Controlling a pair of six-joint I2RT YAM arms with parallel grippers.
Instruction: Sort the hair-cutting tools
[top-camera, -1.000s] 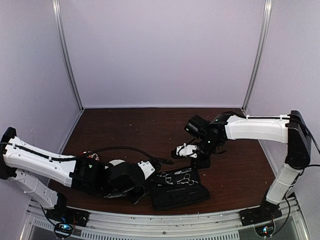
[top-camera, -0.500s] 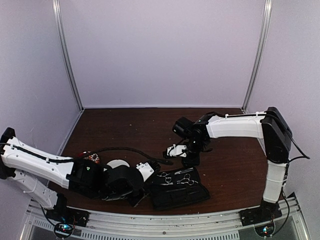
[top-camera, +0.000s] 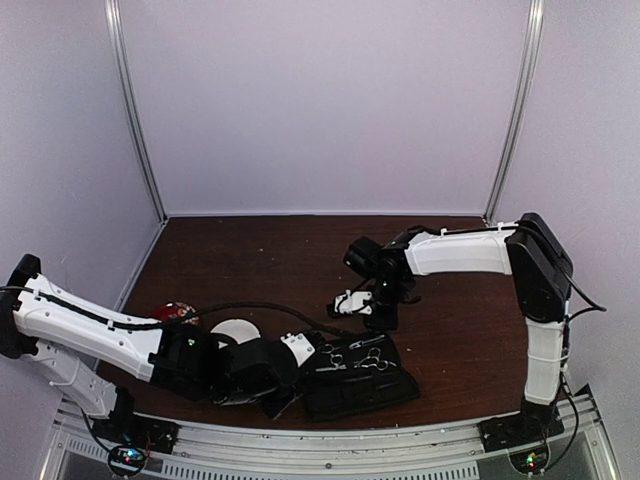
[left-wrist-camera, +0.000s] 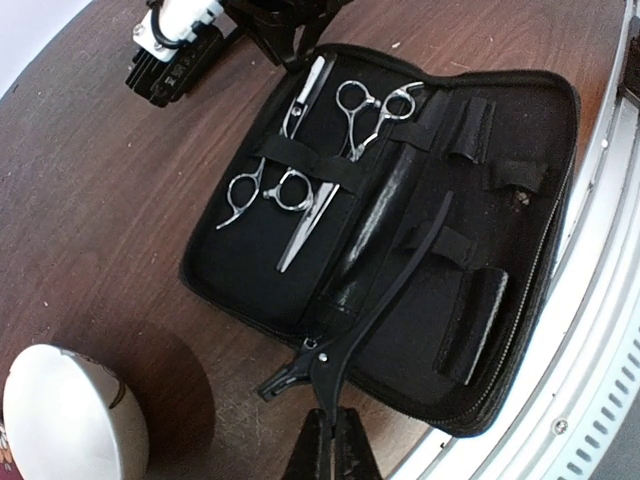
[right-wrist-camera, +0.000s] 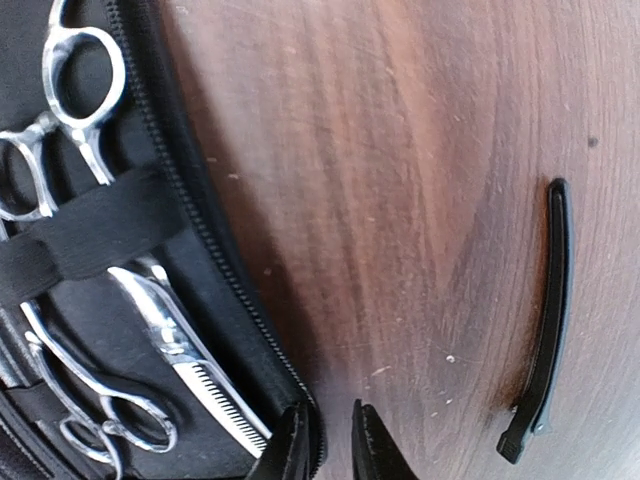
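An open black pouch (left-wrist-camera: 470, 240) lies at the table's near edge, also seen from above (top-camera: 360, 392). Two silver scissors, one (left-wrist-camera: 308, 90) and the other (left-wrist-camera: 305, 235), lie in it under elastic straps. They show in the right wrist view too (right-wrist-camera: 160, 310). My left gripper (left-wrist-camera: 331, 452) is shut on the tail of a thin black clip (left-wrist-camera: 390, 290) that reaches over the pouch. A second black clip (right-wrist-camera: 548, 320) lies loose on the wood. My right gripper (right-wrist-camera: 333, 450) is narrowly open and empty, low at the pouch's zipper edge (right-wrist-camera: 200, 230).
A white bowl (left-wrist-camera: 65, 425) stands left of the pouch, also seen from above (top-camera: 230, 330). A red object (top-camera: 170, 313) lies beyond it. A black cable (top-camera: 250, 306) runs across the table. The metal table rim (left-wrist-camera: 590, 340) is right beside the pouch.
My right arm has swung left and nearer, bringing its gripper down at the pouch's far edge. My left arm has barely moved.
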